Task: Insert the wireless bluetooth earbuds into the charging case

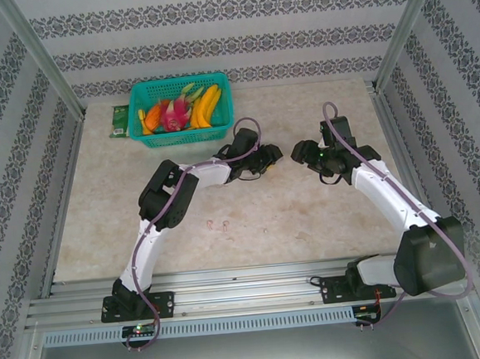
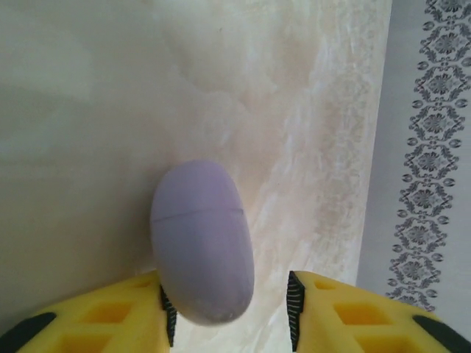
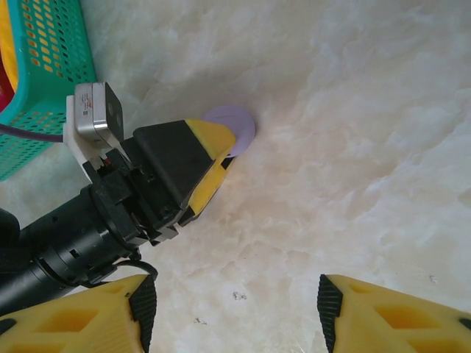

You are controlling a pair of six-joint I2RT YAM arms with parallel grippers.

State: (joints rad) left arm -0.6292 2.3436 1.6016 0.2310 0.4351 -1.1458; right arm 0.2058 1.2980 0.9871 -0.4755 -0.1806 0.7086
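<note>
Parted left fingers (image 2: 103, 316) flank the charging case (image 2: 202, 243) (closed), bare table (image 2: 110, 88) around.

Top view high, looks down whole table (image 1: 309, 216); wrist views close, both share purple case (image 2: 202, 243).

Basket (image 1: 180, 109) is sitting at the far edge of the table (image 1: 309, 216), left of centre, with fruit (image 1: 205, 106) lying in it. A flat packet (image 1: 120, 121) is lying just beside its left side. Charging case (image 2: 202, 243) is sitting in front of the basket and to its right, between the fingers of the left pincer (image 1: 265, 162), with a gap showing on one side. Right pincer (image 1: 300, 152) is hanging just to the right, apart from it. Earbuds (image 1: 224, 226) are lying close together nearer the front edge, between the two arms, well apart from the case.
</note>
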